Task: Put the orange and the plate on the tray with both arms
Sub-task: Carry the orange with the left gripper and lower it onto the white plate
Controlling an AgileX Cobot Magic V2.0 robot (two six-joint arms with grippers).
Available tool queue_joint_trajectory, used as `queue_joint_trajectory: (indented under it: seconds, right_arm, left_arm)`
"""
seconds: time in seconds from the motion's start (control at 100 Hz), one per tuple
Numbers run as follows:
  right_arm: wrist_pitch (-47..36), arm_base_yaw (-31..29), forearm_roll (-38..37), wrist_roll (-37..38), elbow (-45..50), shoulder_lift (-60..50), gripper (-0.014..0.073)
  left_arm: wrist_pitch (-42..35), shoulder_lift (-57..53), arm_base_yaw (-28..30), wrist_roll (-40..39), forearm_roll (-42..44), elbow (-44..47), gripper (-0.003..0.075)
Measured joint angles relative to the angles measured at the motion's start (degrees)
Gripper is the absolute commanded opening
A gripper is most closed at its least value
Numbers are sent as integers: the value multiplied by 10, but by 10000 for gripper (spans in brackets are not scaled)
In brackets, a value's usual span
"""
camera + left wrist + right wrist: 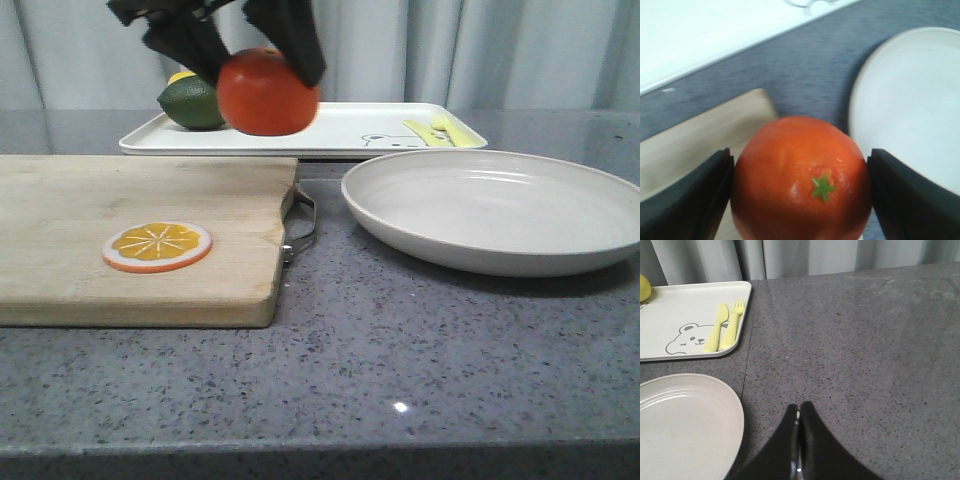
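My left gripper (258, 62) is shut on the orange (266, 92) and holds it in the air above the far end of the cutting board, in front of the tray (340, 128). In the left wrist view the orange (801, 179) sits between both black fingers (685, 200), green stem star up. The plate (495, 205) lies on the counter at the right, in front of the tray. My right gripper (799, 407) is shut and empty, just beside the plate (682, 425). The tray (670, 315) shows its bear drawing and yellow cutlery print.
A wooden cutting board (120, 235) lies at the left with a flat orange slice (157, 246) on it and a metal handle (303, 225) at its right end. A green lime (192, 102) and a yellow lemon (181, 77) sit on the tray's left end. Curtains hang behind.
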Motion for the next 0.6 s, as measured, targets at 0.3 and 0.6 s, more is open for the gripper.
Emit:
queue_joint_trajectory:
  seconds: [0.3, 0.6]
  right_arm:
    - [0, 0, 0, 0, 0, 0, -60]
    - [0, 0, 0, 0, 0, 0, -60]
  left_arm:
    - [2, 76, -104, 0, -1, -77, 400]
    - [8, 144, -138, 0, -3, -136, 400]
